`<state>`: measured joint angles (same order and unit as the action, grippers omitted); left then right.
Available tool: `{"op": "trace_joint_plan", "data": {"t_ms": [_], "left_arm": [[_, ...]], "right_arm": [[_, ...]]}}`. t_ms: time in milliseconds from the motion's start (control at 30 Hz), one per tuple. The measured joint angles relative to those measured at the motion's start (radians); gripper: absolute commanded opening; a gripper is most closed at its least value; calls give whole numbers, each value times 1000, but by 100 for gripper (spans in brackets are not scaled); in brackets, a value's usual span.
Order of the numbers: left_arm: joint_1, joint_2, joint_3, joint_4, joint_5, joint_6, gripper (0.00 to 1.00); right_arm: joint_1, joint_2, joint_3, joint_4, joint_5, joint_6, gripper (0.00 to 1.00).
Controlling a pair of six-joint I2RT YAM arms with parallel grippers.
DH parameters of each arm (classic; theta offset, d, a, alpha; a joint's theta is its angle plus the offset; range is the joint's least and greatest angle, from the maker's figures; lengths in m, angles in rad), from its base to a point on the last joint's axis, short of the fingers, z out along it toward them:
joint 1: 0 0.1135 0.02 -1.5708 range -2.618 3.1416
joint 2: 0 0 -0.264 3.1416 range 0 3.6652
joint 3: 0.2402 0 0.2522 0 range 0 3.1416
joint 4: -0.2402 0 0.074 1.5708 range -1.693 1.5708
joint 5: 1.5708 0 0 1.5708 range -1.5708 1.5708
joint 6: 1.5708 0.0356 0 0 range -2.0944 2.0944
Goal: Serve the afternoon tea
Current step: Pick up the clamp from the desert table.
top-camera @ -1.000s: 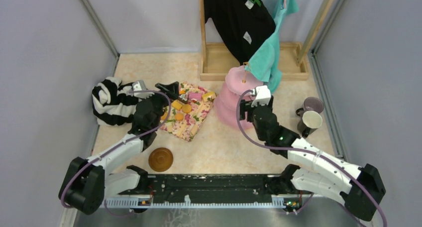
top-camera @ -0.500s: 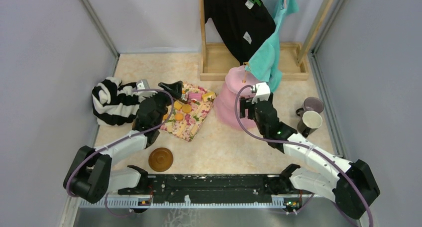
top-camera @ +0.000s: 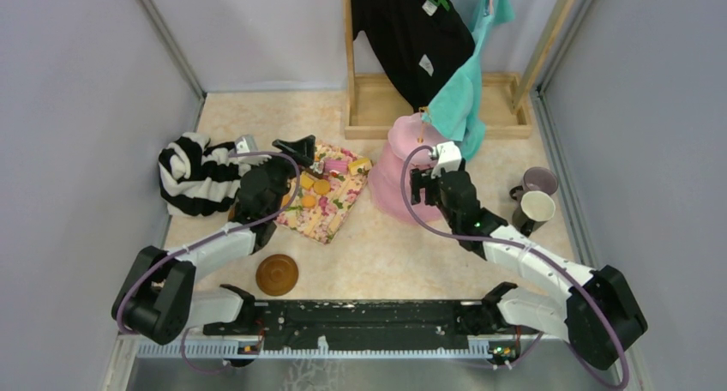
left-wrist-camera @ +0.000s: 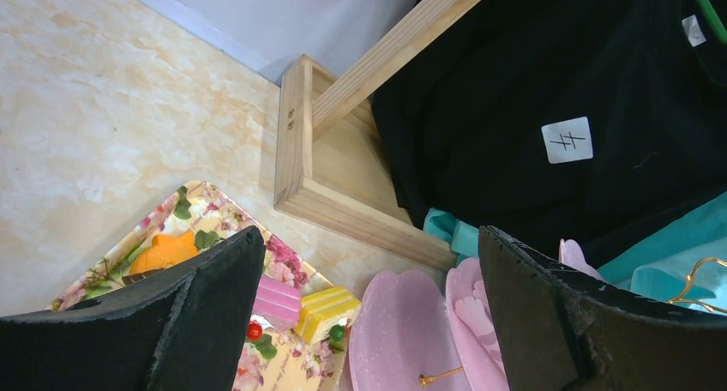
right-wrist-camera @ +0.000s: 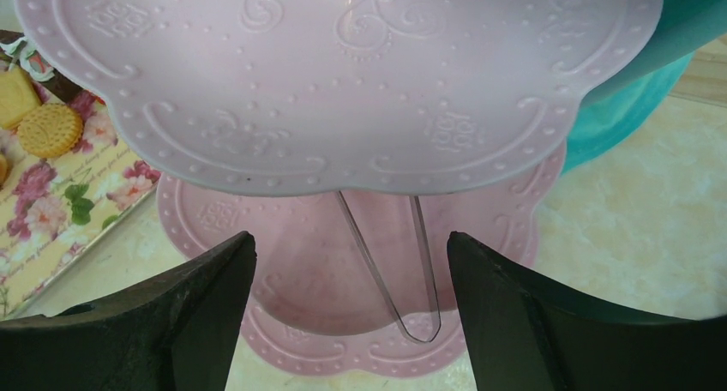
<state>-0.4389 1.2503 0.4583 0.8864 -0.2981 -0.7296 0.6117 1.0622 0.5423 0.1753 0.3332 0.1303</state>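
Note:
The pink three-tier cake stand (top-camera: pixel 396 170) stands mid-table, and its tiers (right-wrist-camera: pixel 343 82) fill the right wrist view. My right gripper (top-camera: pixel 416 188) is open at the stand's right side. Its jaws (right-wrist-camera: pixel 349 237) are level with the gap between two tiers and hold nothing. Toy pastries (top-camera: pixel 319 185) lie on the floral tray (top-camera: pixel 330 213). My left gripper (top-camera: pixel 297 149) hovers open above the tray's far edge, with a pink cake (left-wrist-camera: pixel 276 298) and a yellow cake (left-wrist-camera: pixel 326 312) below it (left-wrist-camera: pixel 370 237). A lilac mug (top-camera: pixel 538 181) and a cream mug (top-camera: pixel 533 209) stand at the right. A brown saucer (top-camera: pixel 277 273) lies near the front.
A black-and-white striped garment (top-camera: pixel 190 175) is heaped at the left. A wooden rack (top-camera: pixel 377 108) stands behind the stand. On it hang a black shirt (top-camera: pixel 411 39) and a teal garment (top-camera: pixel 459 99), which droops onto the top tier. Grey walls close in both sides.
My right gripper opened wider and moved down beside the cake stand. My left gripper shifted slightly right and farther over the tray's far edge.

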Motion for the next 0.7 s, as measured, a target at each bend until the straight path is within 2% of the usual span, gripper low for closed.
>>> {"op": "trace_joint_plan", "data": {"t_ms": [700], "left_arm": [[0, 6, 0, 13, 4, -14, 99]], "right_arm": [[-82, 56, 0, 44, -132, 4, 77]]}}
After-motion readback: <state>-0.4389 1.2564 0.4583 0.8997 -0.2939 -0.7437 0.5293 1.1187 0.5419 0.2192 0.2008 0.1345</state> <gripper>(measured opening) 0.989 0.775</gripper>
